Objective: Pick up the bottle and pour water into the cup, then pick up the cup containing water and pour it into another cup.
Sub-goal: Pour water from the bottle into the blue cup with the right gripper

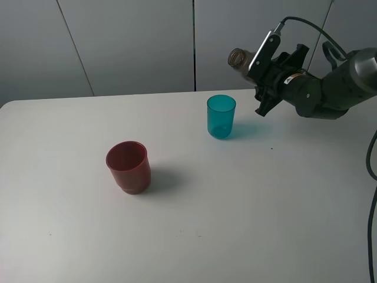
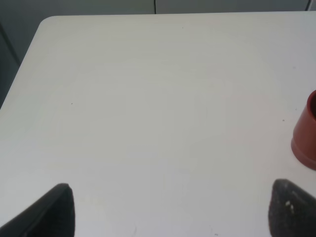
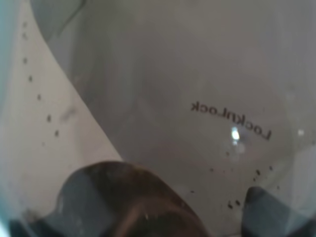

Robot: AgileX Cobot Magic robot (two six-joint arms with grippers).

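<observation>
My right gripper [image 1: 272,66] is shut on the smoky grey-brown bottle [image 1: 240,59], held in the air and tipped nearly flat, its threaded mouth pointing left. The mouth hangs above and just right of the teal cup [image 1: 221,117], which stands upright at the back middle of the table. In the right wrist view the translucent bottle [image 3: 197,98] fills the picture, with printed lettering on its wall. The dark red cup [image 1: 128,166] stands upright left of centre. The left wrist view shows my left gripper [image 2: 170,212] open over bare table, the red cup [image 2: 307,132] at the edge of that picture.
The white table [image 1: 265,206] runs to a grey panelled wall at the back. A black cable [image 1: 371,177] hangs along the right edge. The left arm does not show in the exterior view.
</observation>
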